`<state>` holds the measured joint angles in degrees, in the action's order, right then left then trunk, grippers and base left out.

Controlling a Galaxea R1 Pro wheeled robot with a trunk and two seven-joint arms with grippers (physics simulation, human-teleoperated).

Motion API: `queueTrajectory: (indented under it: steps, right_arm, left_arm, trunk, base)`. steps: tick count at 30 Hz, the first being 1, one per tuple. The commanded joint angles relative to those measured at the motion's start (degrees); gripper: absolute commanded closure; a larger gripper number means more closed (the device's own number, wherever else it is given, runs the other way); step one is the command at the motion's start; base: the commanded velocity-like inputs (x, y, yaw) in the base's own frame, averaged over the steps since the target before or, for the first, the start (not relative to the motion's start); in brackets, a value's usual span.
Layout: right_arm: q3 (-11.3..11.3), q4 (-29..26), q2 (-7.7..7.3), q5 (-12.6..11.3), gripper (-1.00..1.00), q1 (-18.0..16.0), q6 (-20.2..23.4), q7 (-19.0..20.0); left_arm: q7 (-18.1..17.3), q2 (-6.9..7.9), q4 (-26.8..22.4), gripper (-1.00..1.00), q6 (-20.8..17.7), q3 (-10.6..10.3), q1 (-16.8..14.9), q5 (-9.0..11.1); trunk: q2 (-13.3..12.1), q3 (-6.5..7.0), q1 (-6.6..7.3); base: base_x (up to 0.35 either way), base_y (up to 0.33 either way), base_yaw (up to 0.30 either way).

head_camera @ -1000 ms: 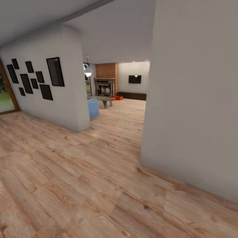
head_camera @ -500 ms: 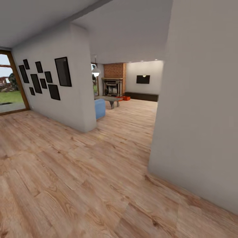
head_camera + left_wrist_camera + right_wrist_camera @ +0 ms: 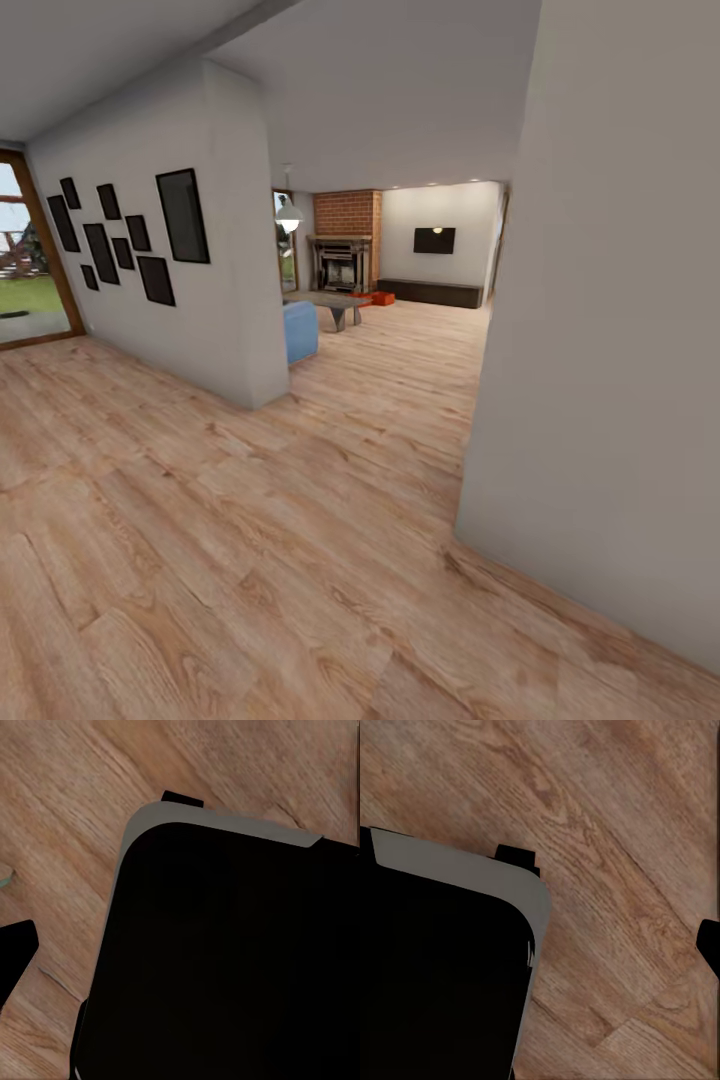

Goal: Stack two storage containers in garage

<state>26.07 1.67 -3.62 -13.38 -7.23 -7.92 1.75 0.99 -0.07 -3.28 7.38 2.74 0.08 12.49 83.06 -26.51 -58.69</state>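
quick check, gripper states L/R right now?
Left: cannot be told; its wrist view looks down on the robot's dark base and wood floor.
Right: cannot be told; same sight from its wrist view.

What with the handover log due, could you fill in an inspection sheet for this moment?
surface: light wood-plank floor, bare nearby.
job's things: red-orange containers far off on the floor beside the fireplace; too small to count.
clutter: low table and blue sofa in the far room.
end effectors: open or shut cannot be told; both wrist views look down at the floor past a dark rounded body.
cables: nothing seen.
surroundings: wall with black frames on the left, plain wall close on the right, hanging lamp, dark wall screen, glass door at far left.
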Motion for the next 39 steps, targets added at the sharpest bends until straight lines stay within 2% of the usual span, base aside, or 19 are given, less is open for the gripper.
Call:
queueTrajectory:
  steps: [1, 28, 39]
  right_arm:
    - [0.44, 0.18, 0.02, -0.61, -1.00, -0.07, -0.34, 0.18]
    - [0.38, 0.18, -0.08, -0.60, -1.00, -0.07, -0.43, 0.23]
    - [0.47, 0.18, -0.16, -0.68, -1.00, -0.07, -0.35, 0.10]
  left_arm:
    - [0.06, -0.01, -0.06, -1.00, 0.10, 0.25, 0.01, -0.01]
    - [0.06, 0.15, -0.06, -1.00, 0.00, 0.07, 0.01, 0.05]
    - [0.06, 0.16, -0.06, -1.00, 0.00, 0.07, 0.01, 0.08]
  trunk:
    - [0.02, -0.05, -0.03]
    - [0.02, -0.05, -0.03]
    - [0.02, -0.05, -0.03]
  base:
    - [0.333, 0.000, 0.000]
    - [0.333, 0.001, 0.000]
    - [0.333, 0.100, 0.000]
